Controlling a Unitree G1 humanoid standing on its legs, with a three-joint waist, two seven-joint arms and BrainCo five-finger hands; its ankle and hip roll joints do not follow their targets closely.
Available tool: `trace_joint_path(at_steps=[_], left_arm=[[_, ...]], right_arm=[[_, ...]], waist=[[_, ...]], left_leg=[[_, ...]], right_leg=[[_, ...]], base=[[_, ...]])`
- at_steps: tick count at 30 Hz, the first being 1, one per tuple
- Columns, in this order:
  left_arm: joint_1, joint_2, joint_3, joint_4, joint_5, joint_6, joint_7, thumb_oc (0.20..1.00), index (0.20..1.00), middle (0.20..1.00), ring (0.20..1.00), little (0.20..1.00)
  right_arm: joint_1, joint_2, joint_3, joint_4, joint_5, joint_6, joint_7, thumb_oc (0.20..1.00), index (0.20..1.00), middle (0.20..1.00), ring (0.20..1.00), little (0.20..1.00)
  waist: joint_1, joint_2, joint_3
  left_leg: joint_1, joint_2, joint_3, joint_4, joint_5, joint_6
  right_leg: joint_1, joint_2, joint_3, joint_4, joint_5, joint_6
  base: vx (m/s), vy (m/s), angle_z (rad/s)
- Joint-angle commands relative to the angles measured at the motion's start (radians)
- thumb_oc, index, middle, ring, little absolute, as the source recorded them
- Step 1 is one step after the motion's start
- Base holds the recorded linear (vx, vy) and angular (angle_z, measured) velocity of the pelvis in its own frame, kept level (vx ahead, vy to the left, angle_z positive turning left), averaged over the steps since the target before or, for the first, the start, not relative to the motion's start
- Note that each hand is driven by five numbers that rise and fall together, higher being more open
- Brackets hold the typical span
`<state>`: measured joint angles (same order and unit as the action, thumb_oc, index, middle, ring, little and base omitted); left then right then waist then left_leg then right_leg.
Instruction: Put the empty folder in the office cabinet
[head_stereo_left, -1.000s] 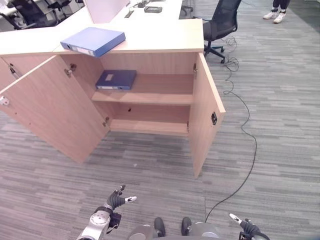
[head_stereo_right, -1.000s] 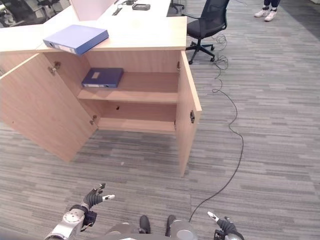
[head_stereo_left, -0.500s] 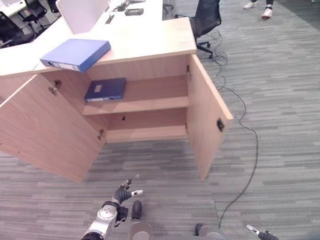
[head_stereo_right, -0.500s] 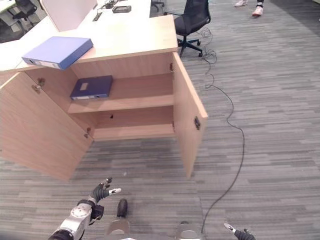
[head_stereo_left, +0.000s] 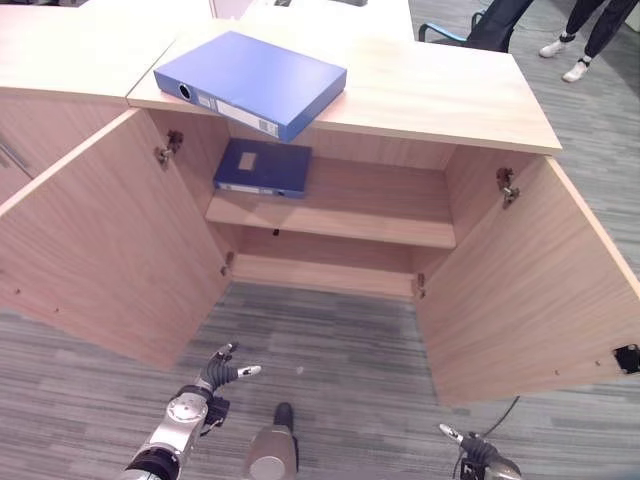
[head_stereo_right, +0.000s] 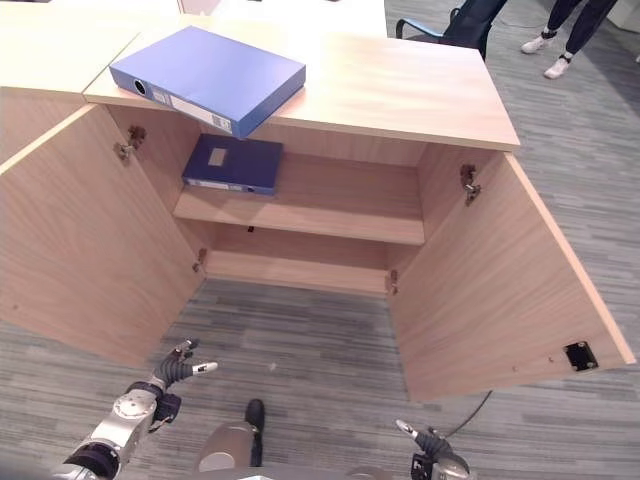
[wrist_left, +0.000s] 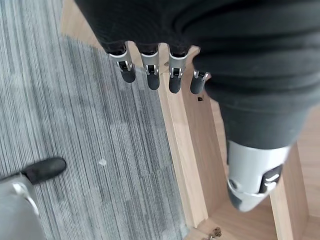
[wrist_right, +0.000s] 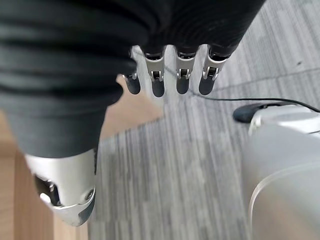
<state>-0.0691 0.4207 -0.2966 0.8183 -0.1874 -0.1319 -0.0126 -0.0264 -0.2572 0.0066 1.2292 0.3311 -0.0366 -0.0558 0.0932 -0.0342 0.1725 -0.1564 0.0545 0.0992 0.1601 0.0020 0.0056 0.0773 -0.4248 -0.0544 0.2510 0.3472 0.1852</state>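
Since a second ago the view has closed on the open cabinet (head_stereo_left: 330, 205); blue folder (head_stereo_left: 250, 82) lies untouched on the counter (head_stereo_left: 440, 95) above it, left hand (head_stereo_left: 215, 375) and right hand (head_stereo_left: 470, 450) low, fingers straight, empty, so grasping remains.

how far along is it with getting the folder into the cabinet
Done: both cabinet doors stand open, and a dark blue folder already lies on the upper shelf. In hand: nothing; the left hand and right hand hang open and low over the carpet. Left: pick the blue folder off the cabinet top and shelve it.
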Motion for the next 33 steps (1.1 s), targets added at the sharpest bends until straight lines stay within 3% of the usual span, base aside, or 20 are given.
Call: trace_joint_path(at_steps=[1, 2, 3, 5, 7, 9, 12, 13, 15, 17, 18, 21, 22, 23, 24, 25, 28, 30, 31, 33], left_arm=[[0.001, -0.013, 0.033, -0.076, 0.004, -0.018, 0.002, 1.0, 1.0, 1.0, 1.0, 1.0], [-0.002, -0.017, 0.038, -0.076, 0.002, -0.017, 0.005, 1.0, 1.0, 1.0, 1.0, 1.0], [-0.008, -0.022, 0.041, -0.079, -0.003, -0.015, 0.011, 1.0, 1.0, 1.0, 1.0, 1.0], [-0.009, -0.027, 0.042, -0.078, -0.002, -0.013, 0.014, 1.0, 1.0, 1.0, 1.0, 1.0], [-0.006, -0.038, 0.044, -0.078, 0.001, -0.015, 0.009, 1.0, 1.0, 1.0, 1.0, 1.0], [-0.005, -0.057, 0.041, -0.072, 0.0, -0.023, 0.006, 1.0, 1.0, 1.0, 1.0, 1.0], [-0.004, -0.074, 0.042, -0.077, -0.011, -0.019, 0.005, 1.0, 1.0, 1.0, 1.0, 1.0], [-0.005, -0.089, 0.036, -0.094, -0.032, -0.024, 0.002, 1.0, 1.0, 1.0, 1.0, 1.0], [-0.002, -0.094, 0.035, -0.106, -0.039, -0.023, 0.001, 1.0, 1.0, 1.0, 1.0, 1.0], [0.004, -0.102, 0.037, -0.101, -0.035, -0.023, 0.008, 1.0, 1.0, 1.0, 1.0, 1.0], [0.004, -0.102, 0.037, -0.101, -0.035, -0.023, 0.008, 1.0, 1.0, 1.0, 1.0, 1.0], [0.019, -0.108, 0.039, -0.088, -0.036, -0.019, 0.01, 1.0, 1.0, 1.0, 1.0, 1.0], [0.024, -0.109, 0.038, -0.088, -0.035, -0.019, 0.011, 1.0, 1.0, 1.0, 1.0, 1.0], [0.024, -0.113, 0.037, -0.086, -0.037, -0.021, 0.019, 1.0, 1.0, 1.0, 1.0, 1.0], [0.024, -0.113, 0.037, -0.085, -0.037, -0.021, 0.019, 1.0, 1.0, 1.0, 1.0, 1.0], [0.018, -0.117, 0.034, -0.068, -0.038, -0.025, 0.029, 1.0, 1.0, 1.0, 1.0, 1.0], [0.02, -0.115, 0.036, -0.058, -0.035, -0.029, 0.032, 1.0, 1.0, 1.0, 1.0, 1.0], [0.016, -0.117, 0.03, -0.051, -0.031, -0.034, 0.033, 1.0, 1.0, 1.0, 1.0, 1.0], [0.012, -0.116, 0.023, -0.048, -0.024, -0.033, 0.026, 1.0, 1.0, 1.0, 1.0, 1.0], [0.01, -0.109, 0.017, -0.031, -0.008, -0.036, 0.025, 1.0, 1.0, 1.0, 1.0, 1.0]], right_arm=[[-0.021, -0.052, 0.046, -0.029, 0.0, -0.022, 0.002, 1.0, 1.0, 1.0, 1.0, 1.0], [-0.025, -0.053, 0.056, -0.032, 0.002, -0.026, 0.002, 1.0, 1.0, 1.0, 1.0, 1.0], [-0.027, -0.053, 0.066, -0.032, 0.013, -0.033, 0.003, 1.0, 1.0, 1.0, 1.0, 1.0], [-0.023, -0.055, 0.066, -0.02, 0.016, -0.031, 0.003, 1.0, 1.0, 1.0, 1.0, 1.0], [-0.014, -0.059, 0.067, -0.01, 0.002, -0.026, 0.004, 1.0, 1.0, 1.0, 1.0, 1.0], [0.004, -0.077, 0.068, -0.002, -0.007, -0.028, 0.004, 1.0, 1.0, 1.0, 1.0, 1.0], [0.01, -0.093, 0.061, -0.001, -0.013, -0.025, 0.002, 1.0, 1.0, 1.0, 1.0, 1.0], [0.023, -0.109, 0.043, -0.001, -0.005, -0.028, -0.002, 1.0, 1.0, 1.0, 1.0, 1.0], [0.025, -0.114, 0.043, -0.001, -0.002, -0.024, -0.003, 1.0, 1.0, 1.0, 1.0, 1.0], [0.03, -0.122, 0.034, 0.006, 0.004, -0.02, -0.003, 1.0, 1.0, 1.0, 1.0, 1.0], [0.031, -0.123, 0.034, 0.006, 0.004, -0.019, -0.003, 1.0, 1.0, 1.0, 1.0, 1.0], [0.055, -0.122, 0.014, -0.001, 0.015, -0.017, -0.005, 1.0, 1.0, 1.0, 1.0, 1.0], [0.058, -0.126, 0.014, -0.002, 0.012, -0.018, -0.005, 1.0, 1.0, 1.0, 1.0, 1.0], [0.048, -0.132, 0.014, -0.003, 0.007, -0.019, -0.009, 1.0, 1.0, 1.0, 1.0, 1.0], [0.048, -0.133, 0.014, -0.003, 0.007, -0.019, -0.009, 1.0, 1.0, 1.0, 1.0, 1.0], [0.038, -0.14, 0.005, 0.003, 0.006, -0.017, -0.016, 1.0, 1.0, 1.0, 1.0, 1.0], [0.034, -0.143, 0.002, 0.008, 0.001, -0.013, -0.012, 1.0, 1.0, 1.0, 1.0, 1.0], [0.034, -0.147, -0.006, 0.01, -0.006, -0.011, -0.011, 1.0, 1.0, 1.0, 1.0, 1.0], [0.037, -0.143, -0.016, 0.016, -0.006, -0.007, -0.007, 1.0, 1.0, 1.0, 1.0, 1.0], [0.03, -0.129, -0.014, 0.032, -0.012, 0.001, -0.004, 1.0, 1.0, 1.0, 1.0, 1.0]], waist=[[-0.033, 0.042, 0.016], [-0.04, 0.043, 0.029], [-0.055, 0.031, 0.045], [-0.059, 0.023, 0.051], [-0.061, 0.023, 0.061], [-0.067, 0.033, 0.052], [-0.078, 0.05, 0.053], [-0.092, 0.058, 0.062], [-0.096, 0.064, 0.069], [-0.105, 0.066, 0.079], [-0.105, 0.068, 0.081], [-0.115, 0.081, 0.067], [-0.112, 0.092, 0.061], [-0.106, 0.11, 0.058], [-0.107, 0.11, 0.059], [-0.11, 0.117, 0.062], [-0.109, 0.122, 0.048], [-0.117, 0.123, 0.038], [-0.126, 0.126, 0.019], [-0.12, 0.108, -0.004]], left_leg=[[0.053, 0.092, -0.039, -0.159, 0.048, -0.074], [0.076, 0.068, -0.041, -0.173, 0.044, -0.067], [0.116, 0.013, -0.056, -0.189, 0.027, -0.051], [0.139, -0.014, -0.061, -0.197, 0.012, -0.043], [0.155, -0.036, -0.083, -0.184, -0.007, -0.042], [0.168, -0.064, -0.094, -0.138, -0.039, -0.044], [0.158, -0.067, -0.078, -0.087, -0.059, -0.067], [0.128, -0.059, -0.047, 0.006, -0.06, -0.109], [0.099, -0.049, -0.04, 0.071, -0.053, -0.121], [0.043, 0.02, -0.032, 0.143, -0.002, -0.143], [0.043, 0.022, -0.034, 0.149, -0.007, -0.144], [0.08, 0.161, -0.001, -0.021, 0.063, -0.139], [0.093, 0.165, -0.033, -0.083, 0.085, -0.147], [0.089, 0.171, -0.12, -0.146, 0.12, -0.163], [0.092, 0.17, -0.121, -0.149, 0.121, -0.163], [0.076, 0.194, -0.204, -0.172, 0.144, -0.18], [0.098, 0.209, -0.258, -0.179, 0.129, -0.194], [0.11, 0.22, -0.226, -0.179, 0.12, -0.201], [0.136, 0.217, -0.169, -0.202, 0.105, -0.204], [0.159, 0.168, -0.152, -0.216, 0.058, -0.183]], right_leg=[[-0.092, 0.255, 0.025, 0.014, -0.402, -0.021], [-0.105, 0.307, 0.011, -0.014, -0.425, -0.031], [-0.153, 0.414, 0.019, -0.068, -0.425, -0.048], [-0.159, 0.45, 0.01, -0.116, -0.42, -0.056], [-0.134, 0.434, -0.049, -0.168, -0.414, -0.067], [-0.103, 0.425, -0.018, -0.186, -0.411, -0.098], [-0.082, 0.404, -0.045, -0.212, -0.404, -0.104], [-0.058, 0.384, -0.053, -0.228, -0.409, -0.112], [-0.047, 0.379, -0.051, -0.231, -0.414, -0.121], [-0.012, 0.349, -0.035, -0.234, -0.433, -0.13], [-0.008, 0.351, -0.036, -0.233, -0.436, -0.13], [-0.002, 0.323, -0.04, -0.22, -0.466, -0.111], [-0.002, 0.329, -0.03, -0.214, -0.473, -0.107], [-0.001, 0.336, 0.002, -0.2, -0.487, -0.102], [0.0, 0.335, 0.001, -0.198, -0.49, -0.102], [0.007, 0.315, 0.047, -0.177, -0.506, -0.086], [-0.001, 0.3, 0.094, -0.167, -0.508, -0.066], [0.004, 0.271, 0.094, -0.176, -0.498, -0.045], [0.009, 0.242, 0.093, -0.194, -0.48, -0.021], [0.002, 0.184, 0.114, -0.22, -0.427, 0.017]], base=[[0.3, 0.576, 0.13], [0.44, 0.729, 0.38], [0.22, 0.246, 0.28], [0.2, 0.155, 0.35], [0.17, 0.086, 0.74], [0.23, 0.058, 0.68], [0.11, 0.045, 0.35], [0.06, 0.045, 0.23], [0.07, 0.047, 0.38], [0.11, 0.105, 0.32], [0.07, 0.135, -0.07], [0.15, 0.179, 0.13], [0.28, 0.294, 0.07], [0.17, 0.189, 0.0], [0.21, 0.389, -0.22], [0.16, 0.354, -0.55], [0.14, 0.346, -0.6], [0.09, 0.415, -0.25], [0.1, 0.478, 0.14], [0.1, 0.517, -0.13]])
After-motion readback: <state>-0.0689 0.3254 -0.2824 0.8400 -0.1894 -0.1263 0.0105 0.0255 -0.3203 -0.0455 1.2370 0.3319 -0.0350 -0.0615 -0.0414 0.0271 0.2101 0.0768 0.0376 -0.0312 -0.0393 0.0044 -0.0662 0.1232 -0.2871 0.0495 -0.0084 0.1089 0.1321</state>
